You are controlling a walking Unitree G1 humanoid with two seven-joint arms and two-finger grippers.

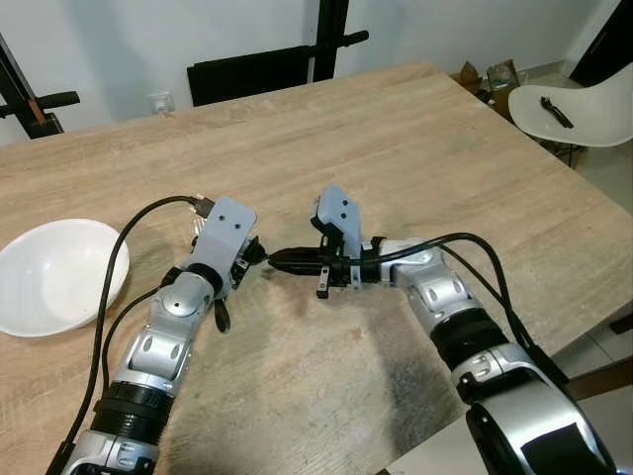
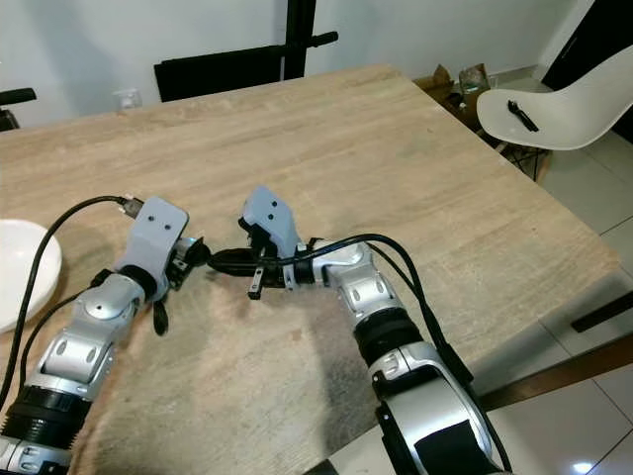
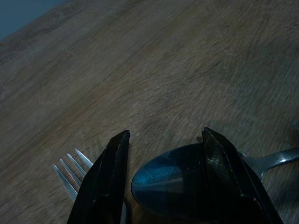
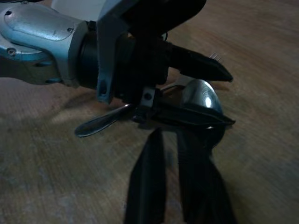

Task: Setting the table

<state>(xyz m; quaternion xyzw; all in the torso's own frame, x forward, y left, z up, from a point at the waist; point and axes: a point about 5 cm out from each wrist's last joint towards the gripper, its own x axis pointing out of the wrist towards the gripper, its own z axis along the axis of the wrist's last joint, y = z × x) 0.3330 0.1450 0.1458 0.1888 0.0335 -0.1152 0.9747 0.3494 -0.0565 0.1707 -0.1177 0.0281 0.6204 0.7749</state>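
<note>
Spoon between left jaws, mid-table.
Eye view: left gripper (image 1: 259, 253) and right gripper (image 1: 282, 261) meet tip to tip, well in from the table (image 1: 415, 148) edges.
Left wrist: jaws wide, straddling spoon (image 3: 175, 179) bowl, handle running sideways; fork (image 3: 72, 170) just beside.
Right wrist: fingers (image 4: 149, 182) nearly closed, empty.

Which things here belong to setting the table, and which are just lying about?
Job:
- spoon, between the left hand's open fingers
- fork, beside the spoon
- bowl
- table
- right hand, close to the spoon

Lying about:
- white chair with a dark object on its seat
- black chair behind the table
</note>
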